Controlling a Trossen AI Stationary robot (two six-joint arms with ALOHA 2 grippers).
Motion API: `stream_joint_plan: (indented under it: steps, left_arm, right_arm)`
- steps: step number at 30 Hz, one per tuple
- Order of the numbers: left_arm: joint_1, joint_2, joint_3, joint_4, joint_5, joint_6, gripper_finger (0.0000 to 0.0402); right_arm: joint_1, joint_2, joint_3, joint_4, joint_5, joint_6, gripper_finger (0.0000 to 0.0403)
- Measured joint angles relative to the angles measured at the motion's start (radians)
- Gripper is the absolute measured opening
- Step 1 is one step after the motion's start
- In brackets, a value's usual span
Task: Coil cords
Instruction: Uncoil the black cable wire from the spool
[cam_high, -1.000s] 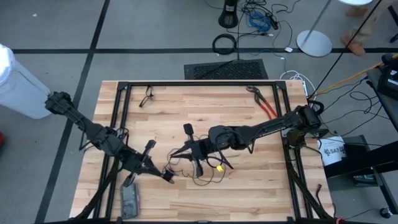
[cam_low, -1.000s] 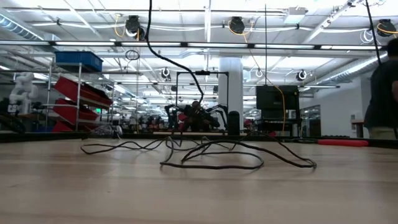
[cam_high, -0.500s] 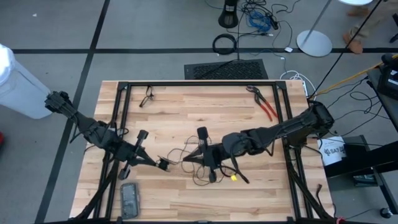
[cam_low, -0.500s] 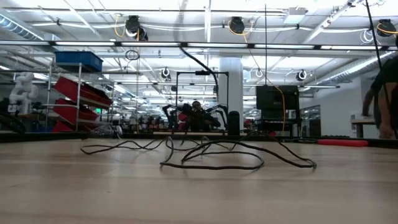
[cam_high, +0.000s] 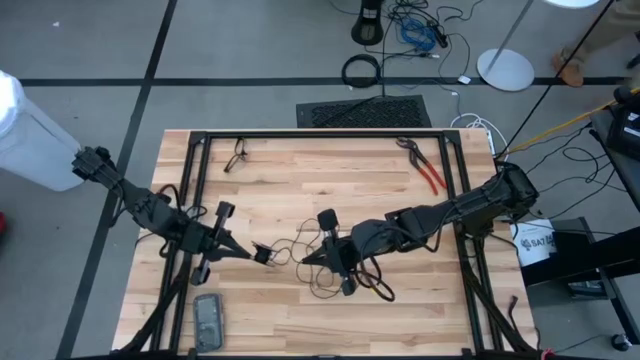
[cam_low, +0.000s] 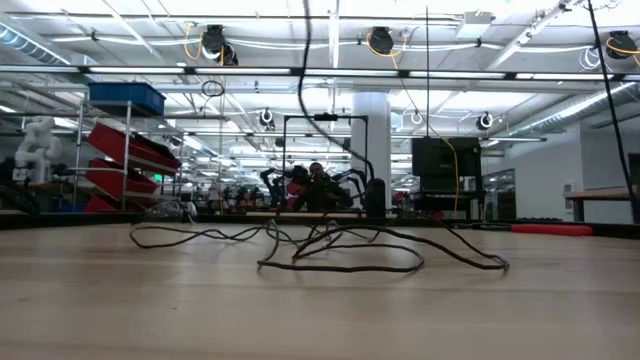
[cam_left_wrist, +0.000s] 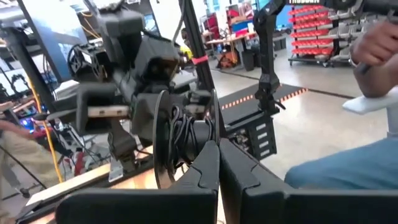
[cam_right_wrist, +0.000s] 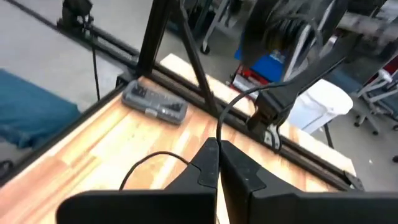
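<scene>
Two dark arms meet over the middle of the wooden table (cam_high: 300, 190), and the thin black cord (cam_high: 335, 278) lies in loose, tangled loops on the boards there, closer to the table's front edge than to the red-handled pliers (cam_high: 425, 168) at the far right corner. Measured from that tangle, the left gripper (cam_high: 262, 254) sits just beside its left end, fingers pressed together, with the cord's end reaching to its tip; whether the fingers actually pinch the cord cannot be told from above. The right gripper (cam_high: 306, 259) sits right at the tangle, a short way from the left one, its fingers also closed tight. In the right wrist view those closed fingers (cam_right_wrist: 214, 165) meet exactly where a strand of the cord rises from between them, so the strand seems to be nipped there. In the left wrist view the closed fingers (cam_left_wrist: 214, 171) point at the other arm's wrist, and black cord wound on a spool shows right at their tips. From table height the cord (cam_low: 340, 250) spreads in flat, overlapping loops across the boards, with one strand climbing steeply out of the top of that picture. A grey case (cam_high: 208, 322) lies on the table well to the left of the tangle, near the front edge. A small dark object (cam_high: 236, 155) rests near the far left corner.
</scene>
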Motion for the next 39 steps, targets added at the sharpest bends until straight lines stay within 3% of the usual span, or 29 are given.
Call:
stream_joint_plan:
  steps: [12,19,23,31,39]
  left_arm:
    - [0.0,0.001,0.0,0.133,0.017,0.018,0.0]
    - [0.0,0.044,0.0,0.232,0.178,0.018,0.0]
    - [0.0,0.104,0.0,0.276,0.253,0.021,0.0]
    - [0.001,0.221,0.0,0.308,0.278,0.074,0.0]
    - [0.008,0.273,0.0,0.309,0.309,0.042,0.0]
  right_arm:
    - [-0.016,0.0,0.0,-0.104,0.0,0.043,0.0]
    - [-0.053,0.001,0.0,-0.139,0.0,0.075,0.0]
    - [-0.068,0.001,0.0,-0.105,0.011,0.08,0.0]
    - [-0.064,0.001,0.0,0.051,0.014,0.031,0.0]
    - [-0.046,0.001,0.0,0.168,0.132,-0.031,0.0]
